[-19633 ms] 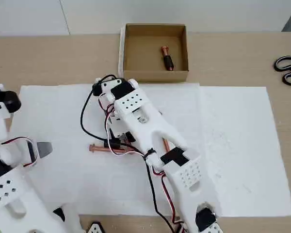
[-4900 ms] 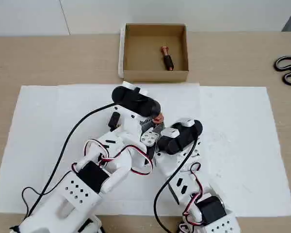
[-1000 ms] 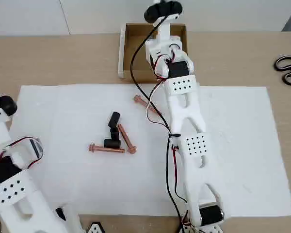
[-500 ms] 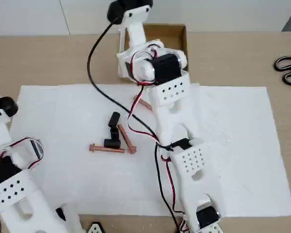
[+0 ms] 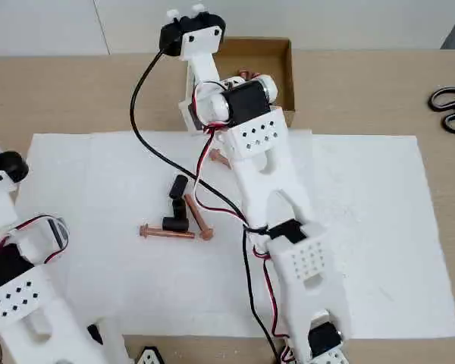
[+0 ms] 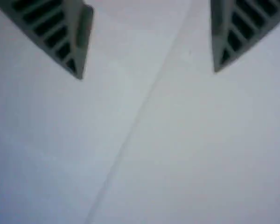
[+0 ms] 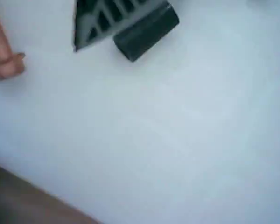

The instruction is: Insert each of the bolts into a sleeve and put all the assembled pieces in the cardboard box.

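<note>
While the high view shows three loose bolts [image 5: 167, 233] and, I think, three sleeves [image 5: 179, 186], the right wrist view shows one bolt [image 7: 1, 42]. My left jaws are wide apart; right jaws, I can't say.

This looks like a small robotics lab bench. A pale wood surface [image 5: 76, 91] stands against a plain white wall [image 5: 326, 23], with a white sheet [image 5: 379, 227] spread as a work mat. On it are two white plastic arms [image 5: 280, 189] with exposed wires [image 5: 148, 114], scissors [image 5: 451, 108] and a cardboard box [image 5: 284, 57].
</note>
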Robot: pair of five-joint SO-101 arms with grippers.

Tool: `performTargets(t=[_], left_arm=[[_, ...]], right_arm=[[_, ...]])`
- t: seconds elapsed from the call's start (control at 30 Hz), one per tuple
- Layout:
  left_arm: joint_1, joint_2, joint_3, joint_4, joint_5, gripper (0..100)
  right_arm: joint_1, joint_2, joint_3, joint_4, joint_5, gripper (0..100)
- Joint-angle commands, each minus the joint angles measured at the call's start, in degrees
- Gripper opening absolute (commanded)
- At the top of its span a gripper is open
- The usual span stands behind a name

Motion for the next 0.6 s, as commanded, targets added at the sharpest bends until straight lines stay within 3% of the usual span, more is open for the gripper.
performTargets(t=[0.0,0.2,0.47,0.57], left_arm=[[0.26,-1.05,-0.13,0.35,0.35,17],[0.26,-1.05,-0.13,0.35,0.35,17],[0.26,-1.05,0.92,0.26,0.35,17],[0.26,-1.05,1.01,0.18,0.35,17]], right_arm=[[-1.89,-12.44,12.13,0.84,-0.53,16.6],[-6.81,-20.97,29.63,0.22,-0.79,16.6],[-11.30,-17.89,36.22,-1.19,-1.14,16.5],[-12.44,-14.55,36.22,-3.74,-4.48,16.5]])
